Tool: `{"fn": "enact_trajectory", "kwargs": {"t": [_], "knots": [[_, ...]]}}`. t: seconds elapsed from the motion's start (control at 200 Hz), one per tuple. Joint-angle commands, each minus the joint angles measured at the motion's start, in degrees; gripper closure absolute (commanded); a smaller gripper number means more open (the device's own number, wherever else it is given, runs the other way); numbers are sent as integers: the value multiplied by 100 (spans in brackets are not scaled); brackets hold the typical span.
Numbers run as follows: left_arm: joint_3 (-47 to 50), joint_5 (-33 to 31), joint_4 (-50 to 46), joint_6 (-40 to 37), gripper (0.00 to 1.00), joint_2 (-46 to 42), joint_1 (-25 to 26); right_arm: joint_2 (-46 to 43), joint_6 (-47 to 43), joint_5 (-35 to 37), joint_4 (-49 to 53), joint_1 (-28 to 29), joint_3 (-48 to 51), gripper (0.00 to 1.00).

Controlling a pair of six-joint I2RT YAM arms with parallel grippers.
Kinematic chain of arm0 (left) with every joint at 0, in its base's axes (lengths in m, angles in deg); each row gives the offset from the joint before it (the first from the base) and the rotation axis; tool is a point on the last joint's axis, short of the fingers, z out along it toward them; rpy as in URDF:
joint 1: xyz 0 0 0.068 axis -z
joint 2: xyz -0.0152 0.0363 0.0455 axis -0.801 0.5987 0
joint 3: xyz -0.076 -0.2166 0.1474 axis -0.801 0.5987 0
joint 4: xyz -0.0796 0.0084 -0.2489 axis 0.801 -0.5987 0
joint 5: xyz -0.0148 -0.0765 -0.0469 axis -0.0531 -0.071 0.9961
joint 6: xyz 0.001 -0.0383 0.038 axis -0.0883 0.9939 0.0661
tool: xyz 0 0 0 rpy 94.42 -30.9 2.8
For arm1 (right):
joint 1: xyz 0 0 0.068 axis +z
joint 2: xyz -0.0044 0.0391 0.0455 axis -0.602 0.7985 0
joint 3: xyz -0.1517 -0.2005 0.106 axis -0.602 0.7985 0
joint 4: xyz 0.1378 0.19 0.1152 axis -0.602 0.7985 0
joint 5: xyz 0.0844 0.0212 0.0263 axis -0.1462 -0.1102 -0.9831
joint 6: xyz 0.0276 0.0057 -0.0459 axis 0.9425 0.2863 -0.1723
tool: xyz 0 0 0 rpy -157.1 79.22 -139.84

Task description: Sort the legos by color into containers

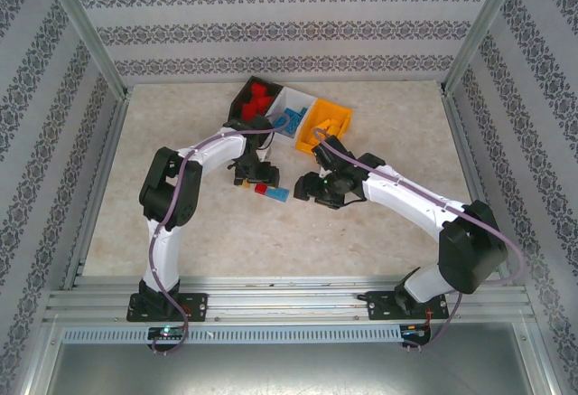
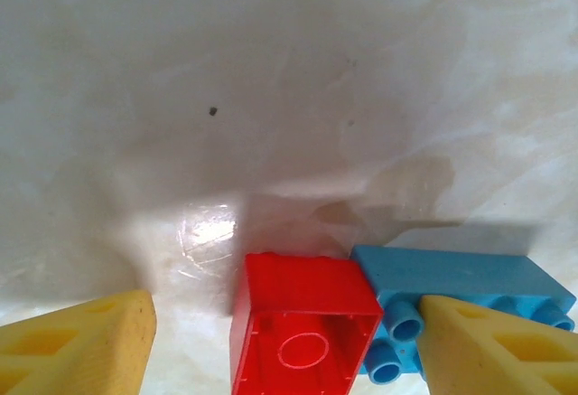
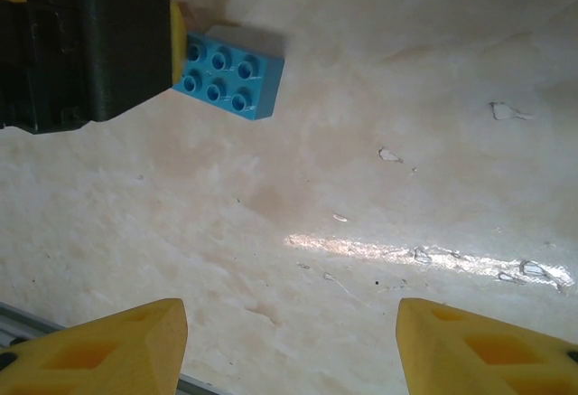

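Note:
A red lego (image 2: pixel 302 323) lies on its side on the table, hollow underside towards the camera, between the yellow fingers (image 2: pixel 81 350) of my left gripper (image 2: pixel 289 354). That gripper is open, with a gap on the left side of the brick. A blue lego (image 2: pixel 461 282) touches the red one on the right, partly behind the right finger. From above, the red lego (image 1: pixel 260 191) and blue lego (image 1: pixel 278 194) lie under my left gripper (image 1: pixel 256 183). My right gripper (image 1: pixel 312 192) hovers open over bare table, the blue lego (image 3: pixel 230 74) beyond it. The black container (image 1: pixel 246 97) holds red legos, the white (image 1: pixel 298 106) blue ones, the orange (image 1: pixel 341 115) orange ones.
The three bins stand in a slanted row just behind both grippers. The black body of the left gripper (image 3: pixel 90 42) is close to the left of the right gripper. Metal frame posts and patterned walls enclose the table (image 1: pixel 181 142); a rail (image 1: pixel 289 300) runs along its near edge.

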Motion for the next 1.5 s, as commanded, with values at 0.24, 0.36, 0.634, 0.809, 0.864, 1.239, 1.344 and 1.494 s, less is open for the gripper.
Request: {"fn": "enact_trajectory", "kwargs": {"t": [0.24, 0.36, 0.634, 0.809, 0.864, 1.239, 1.344, 1.494], "knots": [[703, -317, -278, -78, 38, -338, -135, 129, 119, 86, -182, 143, -110, 37], [921, -257, -258, -161, 37, -572, -248, 344, 104, 71, -156, 238, -312, 37], [1386, 117, -225, -390, 24, -1062, -441, 658, 82, 99, -79, 395, -683, 37], [1028, 363, -176, -582, 16, -1207, -483, 858, 84, 71, -85, 425, -880, 37], [822, 395, -202, -686, 16, -1151, -479, 924, 82, 68, -78, 436, -953, 37], [238, 293, -170, -1077, 22, -352, -472, 1094, 40, 108, 64, 458, -1286, 37], [116, 286, -196, -1101, 23, -166, -433, 1103, 25, 110, 116, 443, -1301, 37], [141, 248, -158, -1116, 26, -38, -393, 1085, 33, 124, 108, 427, -1247, 37]]}}
